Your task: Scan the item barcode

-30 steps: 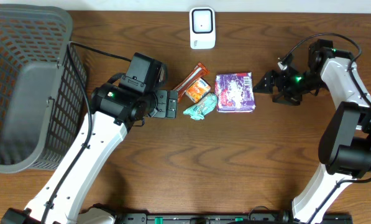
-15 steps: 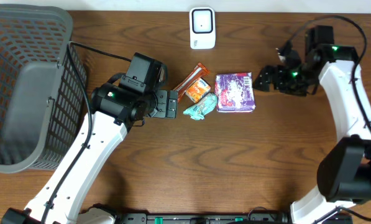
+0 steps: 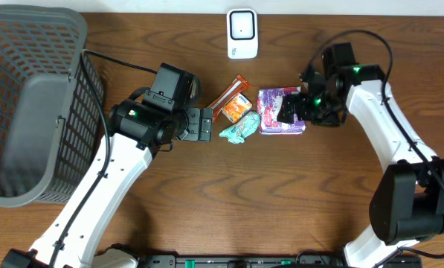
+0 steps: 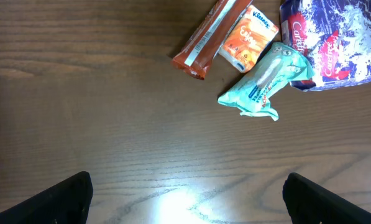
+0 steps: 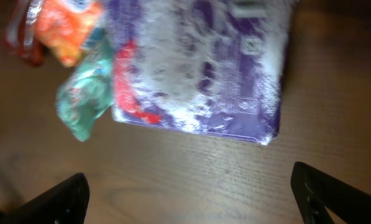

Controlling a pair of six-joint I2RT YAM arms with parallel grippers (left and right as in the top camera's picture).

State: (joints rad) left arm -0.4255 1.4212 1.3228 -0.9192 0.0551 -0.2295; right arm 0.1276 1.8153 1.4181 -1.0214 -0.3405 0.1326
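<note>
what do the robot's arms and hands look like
The left arm and the right arm have white tubular links with black joints carrying small green lights. Each ends in a black two-finger hand: left hand, right hand. Thin black cables loop near each wrist.

This looks like a mock shop checkout built on a robot test bench. On the dark wood-grain table [image 3: 281, 193], a small white box-shaped barcode scanner [image 3: 242, 33] stands at the far edge. A grey plastic mesh shopping basket [image 3: 28, 97] fills the far left. Small wrapped goods lie in the middle: a purple plastic packet [image 3: 272, 112], an orange tissue pack [image 3: 237, 109], a teal wipes pouch [image 3: 240, 129] and a brown snack bar [image 3: 227, 95]. A white left arm [image 3: 110, 179] and a white right arm [image 3: 389, 126] flank them.
</note>
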